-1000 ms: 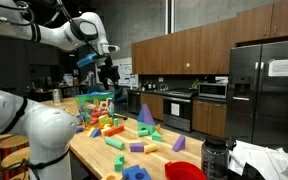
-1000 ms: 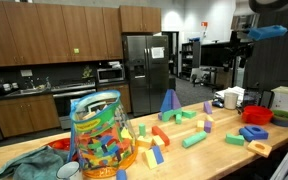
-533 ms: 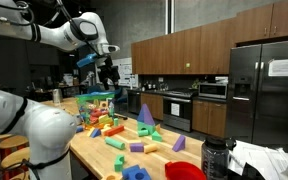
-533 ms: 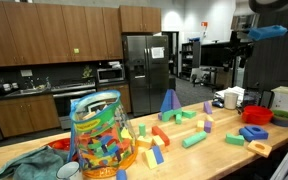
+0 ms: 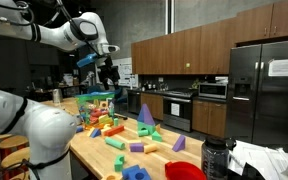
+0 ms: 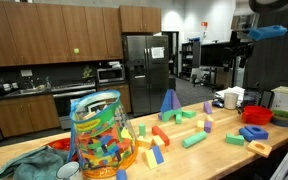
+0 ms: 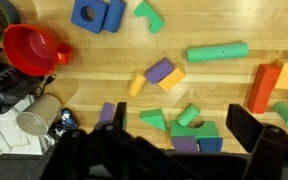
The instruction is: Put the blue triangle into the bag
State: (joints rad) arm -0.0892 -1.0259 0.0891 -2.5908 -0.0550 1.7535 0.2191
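The robot's pincer (image 5: 107, 76) hangs high above the long wooden table (image 6: 220, 146). It is well clear of everything on the table. From the wrist view the pincer (image 7: 181, 125) is spread wide. Its two dark fingers (image 7: 114, 122) stand far apart with nothing held between them, only scattered blocks on the wood far below.

The tall blue triangle block (image 6: 169, 102) stands upright on the table, apart from the pincer and outside the bag. It shows in both exterior views (image 5: 146, 114), with smaller coloured blocks lying around its base.

The clear mesh bag (image 6: 99, 135) stands at one end of the table, already stuffed with coloured blocks. The triangle is some way along from it.

Under the wrist camera I can see a red plastic bowl with a handle (image 7: 29, 48) at the table's edge and a pair of blue blocks (image 7: 96, 13) beside it. A long green cylinder (image 7: 217, 51) lies flat nearby. A small green triangle (image 7: 154, 120) lies close to the dark finger, and a paper cup (image 7: 39, 115) stands upright below the bowl.
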